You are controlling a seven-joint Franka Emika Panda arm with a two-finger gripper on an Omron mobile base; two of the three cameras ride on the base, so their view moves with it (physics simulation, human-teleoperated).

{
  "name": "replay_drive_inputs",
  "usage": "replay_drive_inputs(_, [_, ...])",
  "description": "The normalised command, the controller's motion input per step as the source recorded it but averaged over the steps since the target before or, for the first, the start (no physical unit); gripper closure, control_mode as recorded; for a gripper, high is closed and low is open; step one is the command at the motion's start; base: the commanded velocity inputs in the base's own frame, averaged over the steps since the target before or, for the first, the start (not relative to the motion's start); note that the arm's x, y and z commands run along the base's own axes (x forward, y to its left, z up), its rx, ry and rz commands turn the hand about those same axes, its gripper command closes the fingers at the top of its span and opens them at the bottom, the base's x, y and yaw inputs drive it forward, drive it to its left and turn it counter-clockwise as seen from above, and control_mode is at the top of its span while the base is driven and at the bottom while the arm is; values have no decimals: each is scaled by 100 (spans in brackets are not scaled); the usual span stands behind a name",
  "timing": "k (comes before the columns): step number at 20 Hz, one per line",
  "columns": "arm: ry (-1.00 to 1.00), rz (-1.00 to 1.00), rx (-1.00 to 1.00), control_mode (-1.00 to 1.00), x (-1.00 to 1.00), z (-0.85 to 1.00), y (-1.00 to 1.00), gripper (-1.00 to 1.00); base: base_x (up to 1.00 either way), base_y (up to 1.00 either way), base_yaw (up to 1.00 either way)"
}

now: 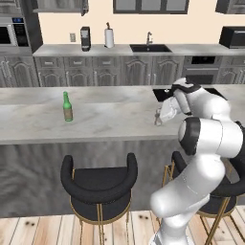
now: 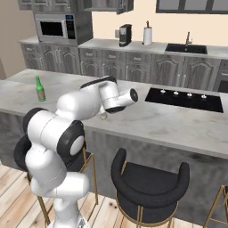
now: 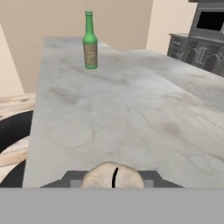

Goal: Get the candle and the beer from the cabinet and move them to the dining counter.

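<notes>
The beer (image 1: 67, 107) (image 2: 40, 89) (image 3: 90, 41), a green bottle with a tan label, stands upright on the dining counter (image 1: 110, 119) (image 2: 147, 122) (image 3: 118, 113) toward its left end. My gripper (image 1: 158, 118) (image 3: 113, 179) hangs low over the counter's middle, shut on the candle (image 1: 157, 117) (image 3: 113, 176), a short tan cylinder whose dark wick shows in the hand view. Whether the candle touches the marble I cannot tell. The beer is far to the gripper's left. The cabinet (image 1: 60, 5) hangs on the back wall, cut off by the top edge.
A black cooktop (image 2: 185, 99) is set into the counter right of the gripper. Black stools (image 1: 99, 184) (image 2: 149, 182) stand along the near front. The back wall counter holds a sink (image 1: 150, 48), a coffee machine (image 1: 85, 38) and a paper-towel roll (image 1: 109, 37).
</notes>
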Motion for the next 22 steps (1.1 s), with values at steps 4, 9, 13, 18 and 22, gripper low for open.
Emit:
replay_drive_inputs(4, [0, 1, 0, -100, 16, -33, 0, 100, 0, 0, 0])
replay_drive_inputs(9, [0, 1, 0, -100, 23, -31, 0, 100, 0, 0, 0])
replay_drive_inputs(13, [0, 2, 0, -100, 31, -29, 0, 100, 0, 0, 0])
replay_drive_inputs(18, [0, 3, 0, -100, 35, -32, 0, 100, 0, 0, 0])
replay_drive_inputs(22, [0, 4, 0, -100, 16, -33, 0, 100, 0, 0, 0])
